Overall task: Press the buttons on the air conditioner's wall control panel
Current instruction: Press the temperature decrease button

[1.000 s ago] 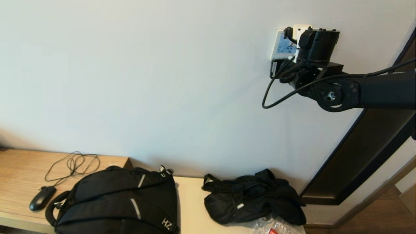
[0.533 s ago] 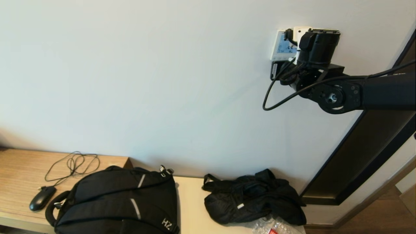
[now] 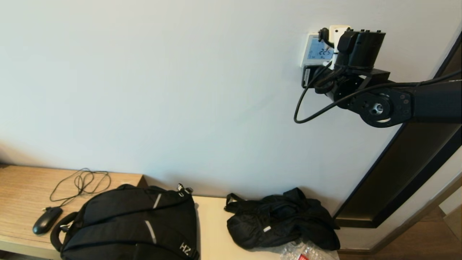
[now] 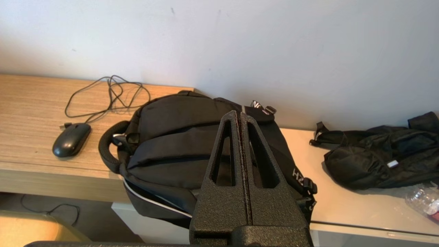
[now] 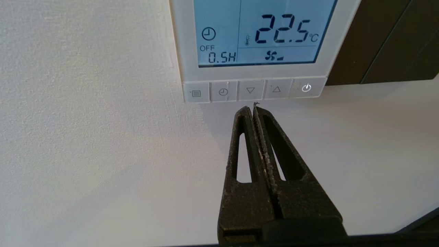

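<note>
The air conditioner's wall control panel (image 5: 260, 37) is a white square with a lit pale blue screen reading 22.5 °C and OFF 0.5H. It also shows in the head view (image 3: 314, 50), high on the wall. The buttons (image 5: 252, 91) form a row along its lower edge: menu, clock, down arrow, up arrow, power. My right gripper (image 5: 253, 108) is shut and empty, its tips just below the down-arrow button, close to the wall. In the head view the right wrist (image 3: 359, 47) hides its fingers. My left gripper (image 4: 239, 114) is shut and empty, held in front of a black backpack (image 4: 178, 137).
A dark panel (image 5: 384, 37) adjoins the thermostat's side. A dark door frame (image 3: 404, 173) runs down the wall at the right. On the bench below lie the backpack (image 3: 133, 224), a black mouse (image 3: 47, 220) with its cable, a black jacket (image 3: 281, 220) and a plastic bag (image 3: 306, 252).
My right wrist has shifted a little to the right. More of the panel's screen shows in the head view, with the digits now readable.
</note>
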